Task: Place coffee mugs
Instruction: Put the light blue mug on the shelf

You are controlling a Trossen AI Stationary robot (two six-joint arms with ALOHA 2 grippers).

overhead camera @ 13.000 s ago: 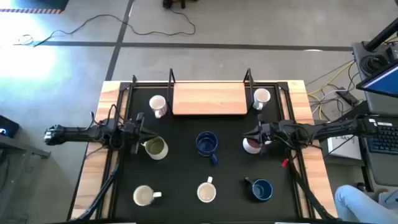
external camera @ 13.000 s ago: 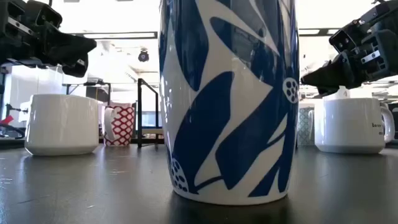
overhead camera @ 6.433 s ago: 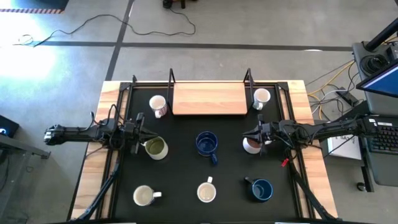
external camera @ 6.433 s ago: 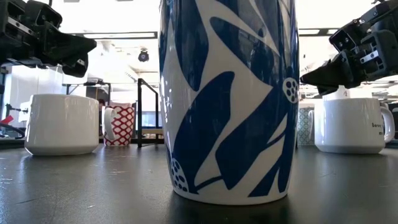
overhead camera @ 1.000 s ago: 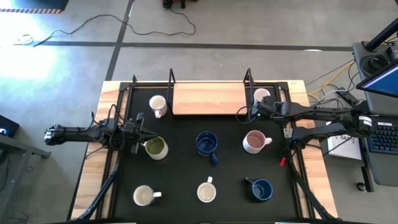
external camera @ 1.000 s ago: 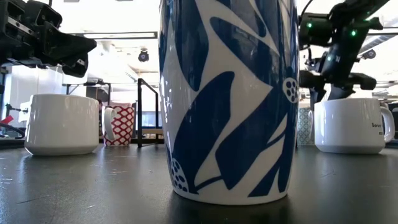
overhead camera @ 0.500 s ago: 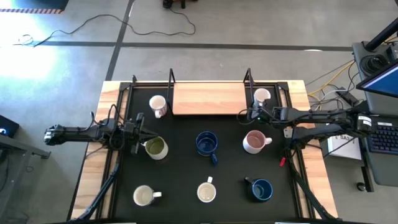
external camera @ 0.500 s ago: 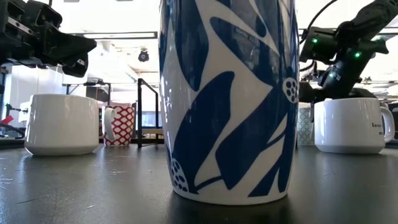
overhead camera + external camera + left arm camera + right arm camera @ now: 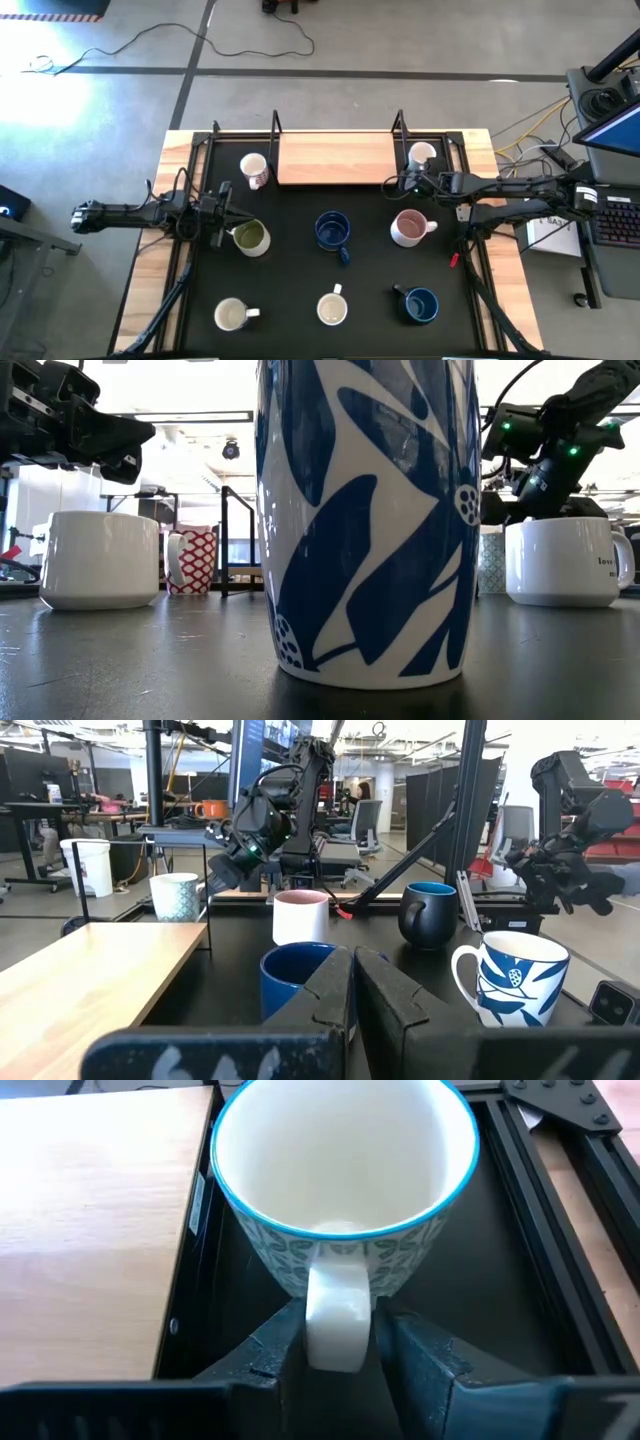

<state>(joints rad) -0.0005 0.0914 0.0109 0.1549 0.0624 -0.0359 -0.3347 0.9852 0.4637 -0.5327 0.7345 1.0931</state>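
One mug (image 9: 345, 1220), far right; I note its handle (image 9: 338, 1318) between my right gripper's (image 9: 338, 1345) narrowing, unclamped fingers.

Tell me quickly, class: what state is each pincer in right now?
Left pincer: closed, holding nothing, beside the olive mug.
Right pincer: open, fingers on either side of the blue-rimmed mug's handle, not yet clamped.

Only the white mug (image 9: 562, 561) at the low view's right carries lettering (small, dark, partly cut off), beginning "love".
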